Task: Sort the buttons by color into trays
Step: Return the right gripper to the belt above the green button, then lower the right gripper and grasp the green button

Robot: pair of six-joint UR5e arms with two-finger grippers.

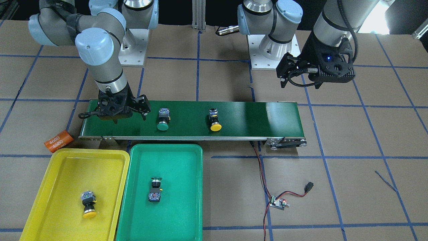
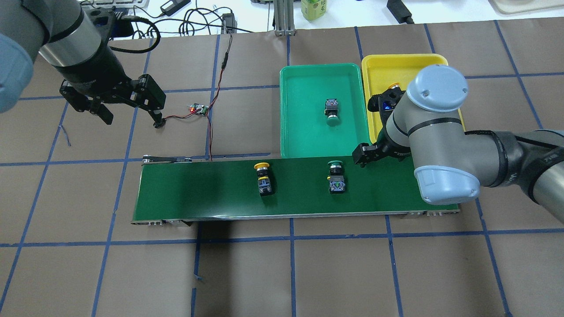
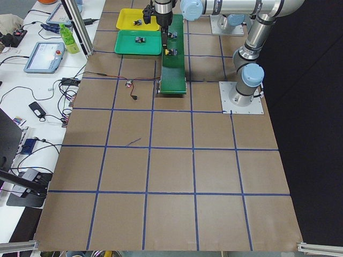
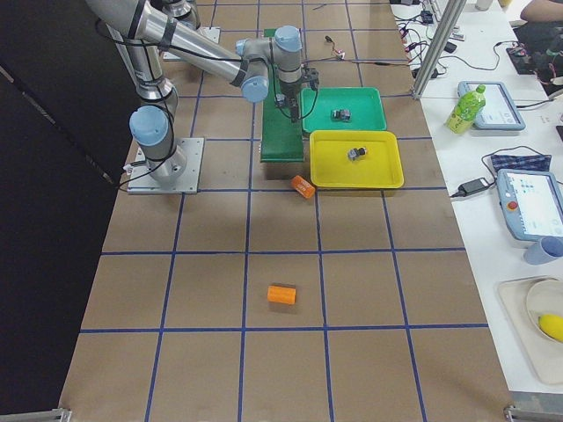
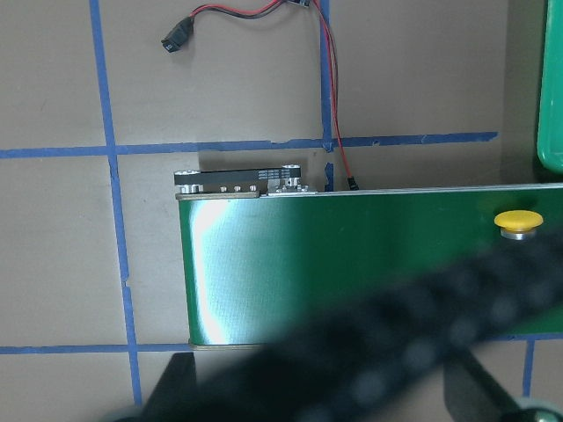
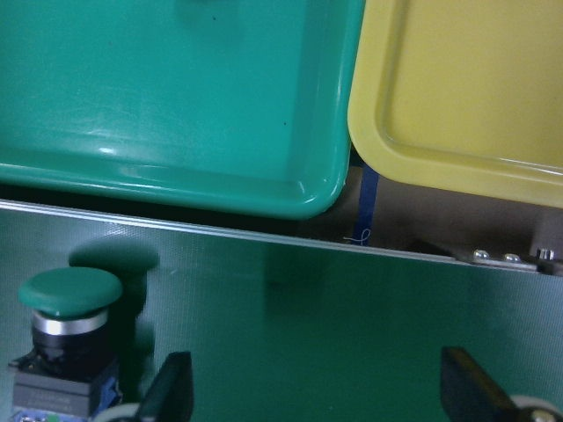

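Note:
On the dark-green belt lie a green button (image 1: 163,120) and a yellow button (image 1: 214,121). Another yellow button (image 1: 89,203) rests in the yellow tray (image 1: 60,160), and another green button (image 1: 155,189) in the green tray (image 1: 180,207). My right gripper (image 1: 129,115) hangs open just over the belt's end by the trays. Its wrist view shows the green button (image 6: 66,325) just outside one finger, with nothing between the fingers. My left gripper (image 2: 131,115) hovers open and empty high above the belt's other end. Its wrist view shows the yellow button (image 5: 517,221).
The conveyor belt (image 1: 260,117) runs across the table's middle, its edge against the trays. An orange cylinder marked 4680 (image 1: 59,140) lies beside the yellow tray, another (image 4: 283,294) far off. A wired circuit board (image 1: 278,202) sits near the belt's far end.

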